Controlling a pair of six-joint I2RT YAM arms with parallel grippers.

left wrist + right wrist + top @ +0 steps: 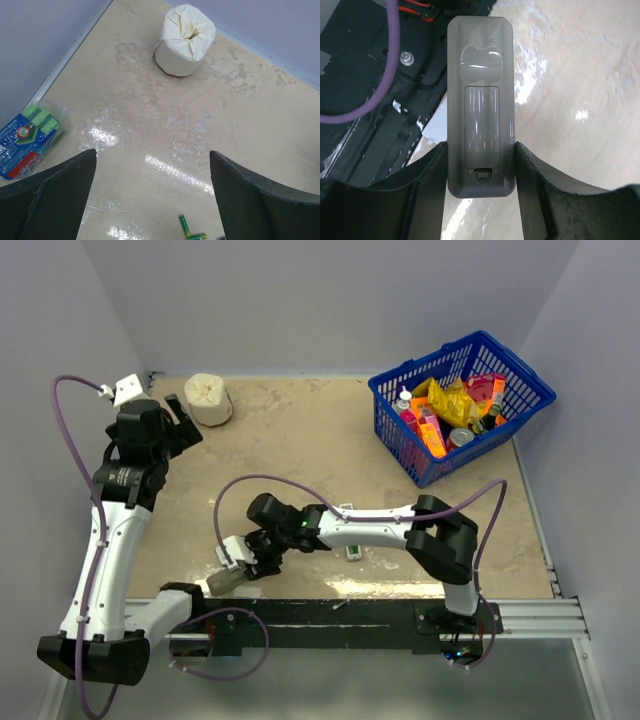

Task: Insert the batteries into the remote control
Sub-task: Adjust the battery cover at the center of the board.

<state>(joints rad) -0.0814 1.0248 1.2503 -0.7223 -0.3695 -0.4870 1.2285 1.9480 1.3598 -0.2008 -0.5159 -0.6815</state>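
The right hand [480, 150] is half closed on the remote control [480, 75], with one finger on each long side. The back of the remote, with its cover in place, faces the wrist camera. It is at the near left edge of the counter [300, 430]. The left hand [152, 155] is wide open and holds nothing, at the far left, near a paper roll [184, 40]. Two green batteries [187, 227] lie on the counter close to it.

White arm shells [105, 560], black joints [135, 430], purple cables [393, 30]; dark left gripper [152, 155], right gripper [480, 145]
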